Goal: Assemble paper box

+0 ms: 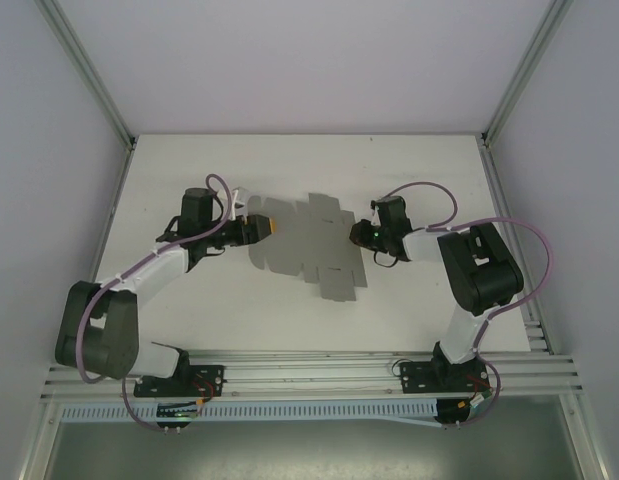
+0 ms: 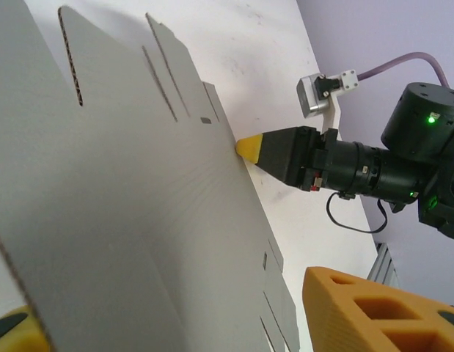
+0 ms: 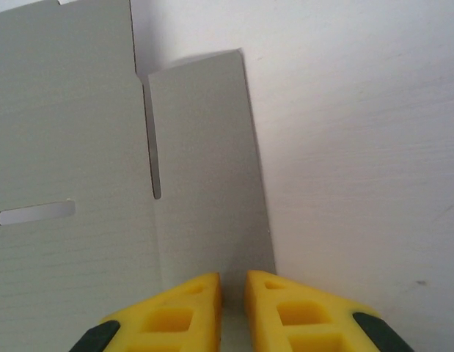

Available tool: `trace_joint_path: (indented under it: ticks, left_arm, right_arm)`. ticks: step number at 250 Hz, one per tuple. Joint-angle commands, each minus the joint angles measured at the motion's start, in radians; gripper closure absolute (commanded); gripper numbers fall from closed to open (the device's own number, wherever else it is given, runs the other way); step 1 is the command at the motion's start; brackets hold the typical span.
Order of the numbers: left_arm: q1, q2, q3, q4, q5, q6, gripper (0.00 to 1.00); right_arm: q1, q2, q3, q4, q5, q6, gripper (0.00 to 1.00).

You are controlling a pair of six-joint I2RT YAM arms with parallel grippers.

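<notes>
The paper box point(image 1: 307, 245) is a flat grey die-cut sheet with flaps and slots, lying mid-table. My left gripper point(image 1: 273, 228) is at its left edge. In the left wrist view the sheet point(image 2: 124, 205) rises tilted between that gripper's point(image 2: 168, 319) wide-apart orange fingers point(image 2: 359, 308), so it is open around the edge. My right gripper point(image 1: 354, 233) is at the sheet's right edge. Its yellow fingers point(image 3: 175, 308) stand almost together, tips resting on a narrow end flap point(image 3: 204, 161). From the left wrist the right gripper's tip point(image 2: 249, 147) touches the sheet's far edge.
The white table point(image 1: 409, 170) is walled by pale panels and aluminium posts point(image 1: 89, 70). An aluminium rail point(image 1: 309, 365) carrying both arm bases runs along the near edge. A purple cable point(image 2: 403, 62) loops over the right arm.
</notes>
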Motion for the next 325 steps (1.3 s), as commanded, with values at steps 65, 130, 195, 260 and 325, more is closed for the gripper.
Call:
trace_joint_path:
  ticks: [65, 130, 195, 260, 325]
  left_arm:
    - [-0.005, 0.074, 0.056, -0.027, -0.025, 0.000, 0.79]
    - [-0.005, 0.013, 0.064, -0.001, -0.010, -0.006, 0.97]
    - [-0.006, -0.103, 0.054, 0.131, 0.073, -0.076, 1.00]
    - [-0.005, -0.181, 0.055, 0.251, 0.163, -0.152, 1.00]
    - [-0.005, -0.285, 0.036, 0.306, 0.137, -0.214, 1.00]
  right_arm:
    - [-0.008, -0.023, -0.049, -0.135, -0.034, -0.017, 0.79]
    - [-0.100, -0.214, -0.040, -0.174, -0.131, -0.035, 0.55]
    - [-0.209, -0.496, -0.072, -0.178, -0.322, -0.034, 0.09]
    - [-0.265, -0.610, -0.097, -0.183, -0.444, -0.039, 0.08]
    - [-0.296, -0.573, -0.133, 0.011, -0.644, 0.064, 0.19]
